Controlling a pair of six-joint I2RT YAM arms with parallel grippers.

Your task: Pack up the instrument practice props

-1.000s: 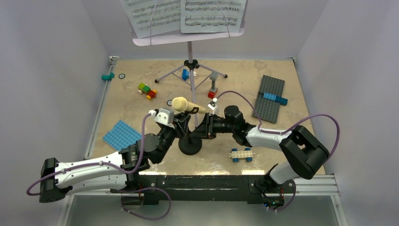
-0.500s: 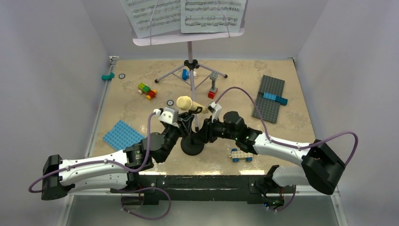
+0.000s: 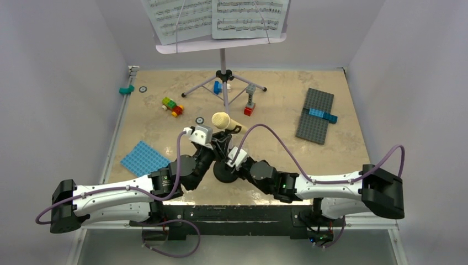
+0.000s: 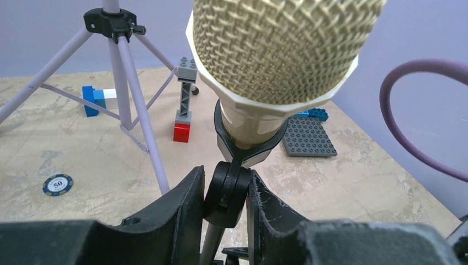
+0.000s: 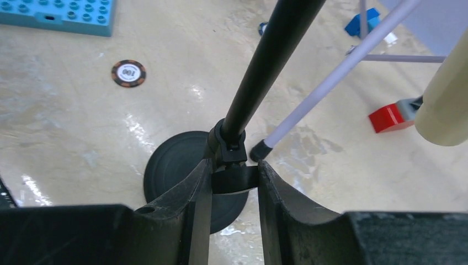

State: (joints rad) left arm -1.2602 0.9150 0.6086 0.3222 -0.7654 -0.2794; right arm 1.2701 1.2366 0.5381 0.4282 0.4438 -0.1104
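You're early in the job. Nothing looks packed yet, and I see no box or bag to pack into. The music stand (image 3: pixel 221 46) is up at the far edge of the tabletop (image 3: pixel 149 130), legs spread, w/ the pages (image 3: pixel 251 16) on it. The mic (image 3: pixel 225 121) sits in its clip (image 4: pixel 243 150) on top of the mic stand (image 5: pixel 264 72), mid tabletop, close to the arms.

Your L claw (image 4: pixel 225 190) is narrow, pinched on the black joint just under the clip. Your R claw (image 5: pixel 234 179) is narrow too, pinched on the small collar (image 5: pixel 227 144) about halfway up the mic stand, well above its round base (image 5: pixel 176 165). So I think you're on the mic part now. Music stand & pages come after.

The mic's long side runs approx left-right, a bit tipped. Its mesh head points left & toward the L cam; its tail points right. The mic stand rises from the base, leaning a little. One leg tip (image 5: pixel 257 151) of the music stand sits just beside the base.
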